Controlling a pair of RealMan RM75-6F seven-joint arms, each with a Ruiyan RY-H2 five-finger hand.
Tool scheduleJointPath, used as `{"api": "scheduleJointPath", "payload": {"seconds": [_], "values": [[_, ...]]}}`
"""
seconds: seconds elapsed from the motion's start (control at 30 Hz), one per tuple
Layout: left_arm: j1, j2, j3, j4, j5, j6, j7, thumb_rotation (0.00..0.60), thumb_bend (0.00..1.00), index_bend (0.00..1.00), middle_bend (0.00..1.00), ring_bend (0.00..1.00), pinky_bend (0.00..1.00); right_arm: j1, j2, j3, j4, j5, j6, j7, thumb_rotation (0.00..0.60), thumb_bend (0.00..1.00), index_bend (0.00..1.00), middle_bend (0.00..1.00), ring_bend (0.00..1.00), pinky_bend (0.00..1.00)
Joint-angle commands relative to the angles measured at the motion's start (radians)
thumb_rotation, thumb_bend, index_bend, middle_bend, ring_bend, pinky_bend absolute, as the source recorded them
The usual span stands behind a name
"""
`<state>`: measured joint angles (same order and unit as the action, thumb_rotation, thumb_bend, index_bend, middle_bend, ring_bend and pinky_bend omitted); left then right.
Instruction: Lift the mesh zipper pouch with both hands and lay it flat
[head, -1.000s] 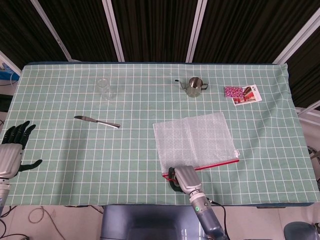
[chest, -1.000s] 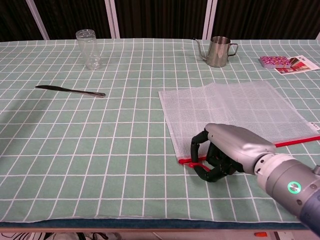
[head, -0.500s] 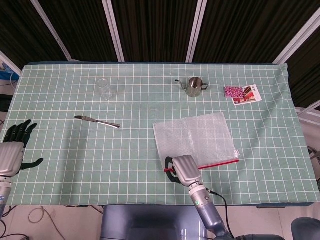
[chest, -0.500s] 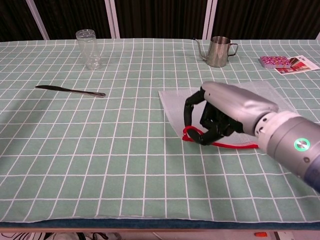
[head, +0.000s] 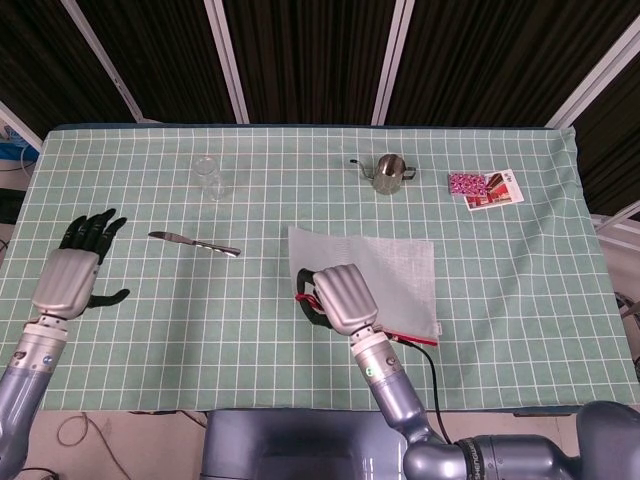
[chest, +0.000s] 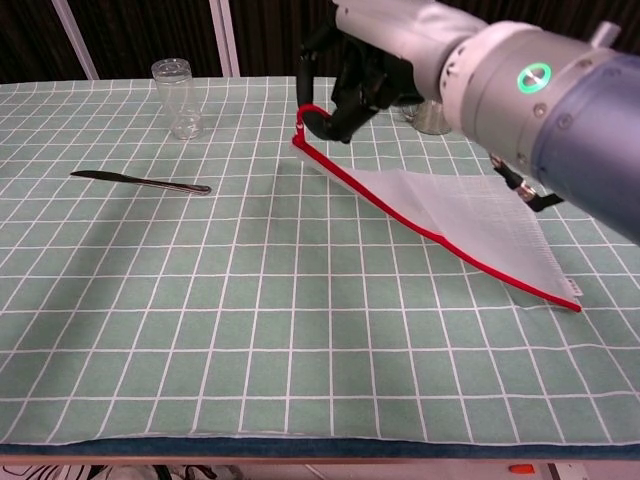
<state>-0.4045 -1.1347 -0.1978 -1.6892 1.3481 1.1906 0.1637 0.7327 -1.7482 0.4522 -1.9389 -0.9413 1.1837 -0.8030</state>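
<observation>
The counter (head: 520, 330), covered in a green cloth with a white grid, carried everything. The translucent white mesh zipper pouch with a red zipper edge (head: 385, 275) hung slanted near the counter's middle, one zipper corner raised while the far end lay on the cloth. The right hand (head: 340, 297) held that raised corner, fingers curled around the red edge. The left hand (head: 75, 275) hovered well apart at the counter's left side, fingers spread and holding nothing. Behind stood a small steel pitcher (head: 388, 172) and a clear glass tumbler (head: 209, 176); a metal table knife (head: 194, 243) lay between the left hand and the pouch, and a small pink packet beside a printed card (head: 485, 187) sat at the far right. To do this step well, the left hand would probably need to take the raised zipper corner from the right hand, passing clear of the knife, so both hands could raise the pouch evenly, keep it taut, and lower it without folds.
</observation>
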Motion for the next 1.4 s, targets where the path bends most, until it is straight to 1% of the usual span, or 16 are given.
{"api": "scheduleJointPath", "payload": {"seconds": [0.03,0.17,0.23,0.37,0.47,0.63,0.9,1.17,1.4], "values": [[-0.074,-0.002,-0.044,-0.043,-0.036,-0.072,0.048,0.600,0.09,0.03,0.00,0.00,0.00,0.050,-0.007,0.038,-0.019,0.051,0.000,-0.037,0.600,0.61,0.68,1.00,1.00,0.96],[-0.158,-0.016,-0.086,-0.069,-0.083,-0.144,0.097,0.600,0.12,0.05,0.00,0.00,0.00,0.105,-0.014,0.067,-0.032,0.098,0.012,-0.067,0.600,0.61,0.69,1.00,1.00,0.96],[-0.197,-0.025,-0.106,-0.081,-0.104,-0.175,0.111,0.600,0.13,0.09,0.00,0.00,0.00,0.125,-0.016,0.075,-0.035,0.113,0.020,-0.077,0.600,0.61,0.69,1.00,1.00,0.96],[-0.267,-0.037,-0.129,-0.097,-0.142,-0.246,0.118,0.600,0.15,0.20,0.00,0.00,0.00,0.155,-0.018,0.081,-0.040,0.140,0.041,-0.086,0.600,0.61,0.69,1.00,1.00,0.96],[-0.307,-0.047,-0.137,-0.107,-0.166,-0.294,0.104,0.600,0.17,0.25,0.00,0.00,0.00,0.166,-0.016,0.075,-0.045,0.152,0.056,-0.085,0.600,0.61,0.69,1.00,1.00,0.96],[-0.358,-0.066,-0.134,-0.127,-0.196,-0.357,0.074,0.600,0.18,0.29,0.00,0.00,0.00,0.179,-0.011,0.059,-0.054,0.167,0.080,-0.075,0.600,0.61,0.70,1.00,1.00,0.96],[-0.388,-0.102,-0.116,-0.151,-0.193,-0.359,0.041,0.600,0.20,0.36,0.00,0.00,0.00,0.198,-0.008,0.040,-0.057,0.177,0.108,-0.056,0.600,0.61,0.70,1.00,1.00,0.96],[-0.395,-0.109,-0.097,-0.170,-0.170,-0.338,0.027,0.600,0.23,0.42,0.00,0.00,0.00,0.212,-0.003,0.027,-0.060,0.181,0.129,-0.043,0.600,0.61,0.70,1.00,1.00,0.96],[-0.394,-0.091,-0.080,-0.186,-0.164,-0.328,0.011,0.600,0.23,0.43,0.00,0.00,0.00,0.220,0.008,0.019,-0.065,0.192,0.147,-0.031,0.600,0.61,0.70,1.00,1.00,0.96]]}}
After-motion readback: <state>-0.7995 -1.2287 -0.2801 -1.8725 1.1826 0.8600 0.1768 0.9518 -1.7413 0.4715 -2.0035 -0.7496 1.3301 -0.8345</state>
